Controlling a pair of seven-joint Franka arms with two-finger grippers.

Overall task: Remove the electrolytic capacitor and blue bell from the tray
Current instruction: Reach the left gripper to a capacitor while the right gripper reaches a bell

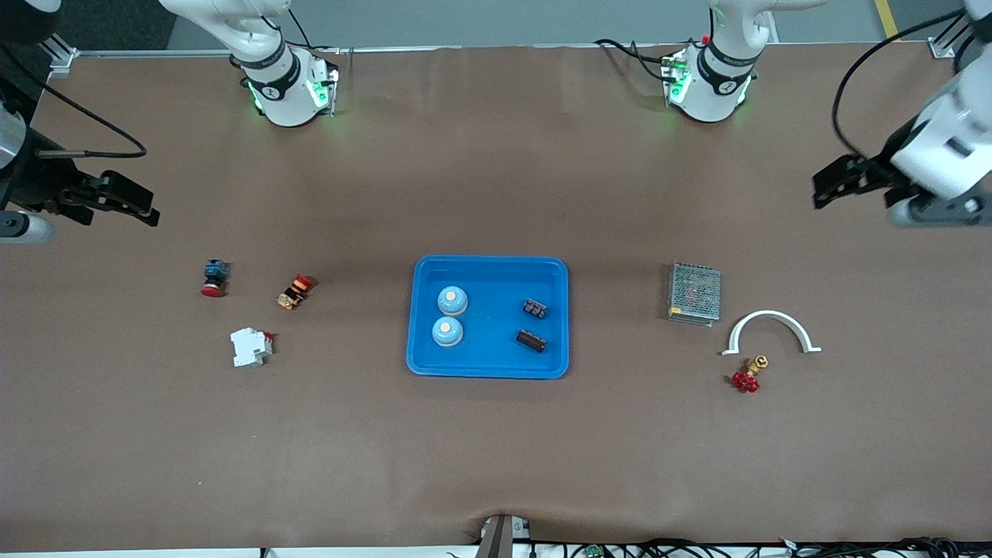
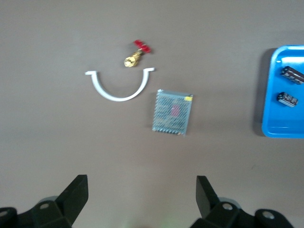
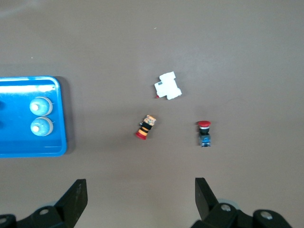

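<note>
A blue tray (image 1: pixel 496 263) sits mid-table. In it lie two light-blue bells (image 1: pixel 452 300) (image 1: pixel 447 332) toward the right arm's end, and two dark capacitors (image 1: pixel 535 308) (image 1: pixel 532 340) toward the left arm's end. My left gripper (image 1: pixel 823 190) (image 2: pixel 142 190) is open and empty, up over bare table at the left arm's end. My right gripper (image 1: pixel 143 205) (image 3: pixel 141 190) is open and empty, up over bare table at the right arm's end. The left wrist view shows the capacitors (image 2: pixel 293 74) and the tray's edge (image 2: pixel 273 128). The right wrist view shows the bells (image 3: pixel 40 106).
Toward the right arm's end lie a red-capped push button (image 1: pixel 215 277), an orange and red button (image 1: pixel 295 291) and a white breaker (image 1: pixel 250 346). Toward the left arm's end lie a mesh-covered power supply (image 1: pixel 694 292), a white arch bracket (image 1: pixel 771 329) and a red-handled brass valve (image 1: pixel 749 374).
</note>
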